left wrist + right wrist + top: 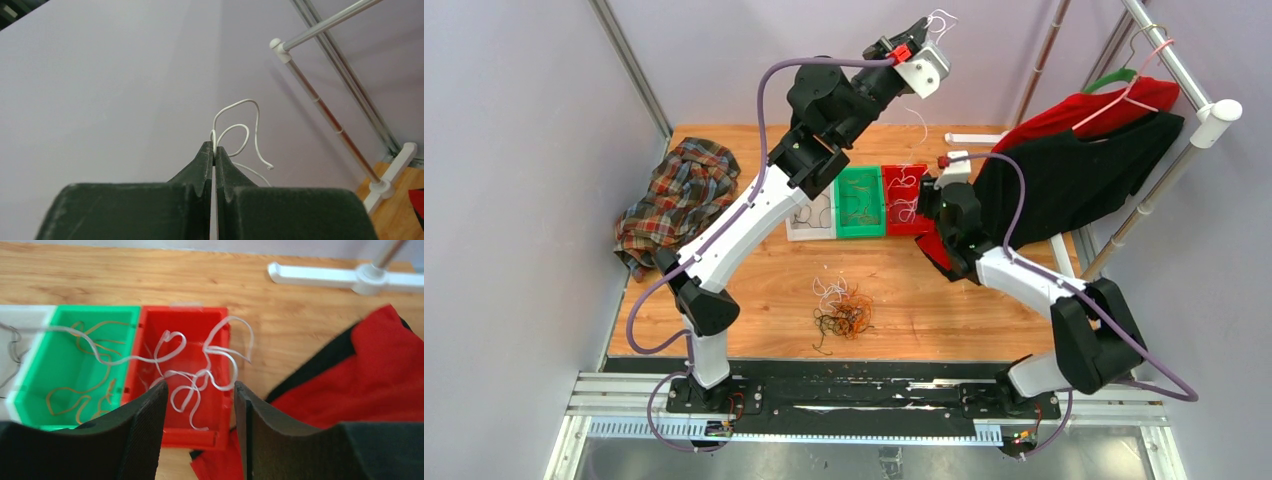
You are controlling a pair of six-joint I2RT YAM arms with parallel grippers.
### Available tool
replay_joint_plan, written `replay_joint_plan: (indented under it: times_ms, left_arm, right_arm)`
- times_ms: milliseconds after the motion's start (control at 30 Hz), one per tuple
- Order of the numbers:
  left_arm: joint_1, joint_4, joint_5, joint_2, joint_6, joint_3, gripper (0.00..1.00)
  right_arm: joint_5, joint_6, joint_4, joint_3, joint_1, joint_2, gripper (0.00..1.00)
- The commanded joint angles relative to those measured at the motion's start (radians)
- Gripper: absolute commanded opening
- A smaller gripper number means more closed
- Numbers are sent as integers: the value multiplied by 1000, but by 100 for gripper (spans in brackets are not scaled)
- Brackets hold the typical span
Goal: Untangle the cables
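A tangled heap of white, orange-brown and black cables (842,315) lies on the wooden table near the front. My left gripper (932,30) is raised high at the back, shut on a white cable (235,131) that curls out past its fingertips; a strand hangs down from it (918,122). My right gripper (200,390) is open and empty above the red bin (150,335), where white cables (200,365) lie. Orange-brown cables (85,370) lie in the green bin (37,360). Black cables are in the white bin (812,216).
A plaid cloth (679,195) lies at the table's left. A clothes rack (1169,60) with red and black garments (1074,170) stands at the right, close behind my right arm. Its white foot (320,276) rests on the table behind the bins.
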Motion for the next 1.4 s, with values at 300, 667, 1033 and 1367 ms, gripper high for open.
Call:
replay_joint_plan:
  times_ms: [300,667,1033,1367]
  left_arm:
    - [41,-137,-62,36,-123,-61,0]
    - [49,-270,-13,145,-196,-59,1]
    - [73,-286,-73,292,-134,53,0]
    - [84,-530,60,311,-183,-13,0]
  right_arm:
    - [333,180,83,-246,-13,-219,54]
    - [430,209,59,-315,-13,-309,54]
    - [427,181,99,-342,-13,-318,54]
    - [413,165,101,-337,-13,-319,52]
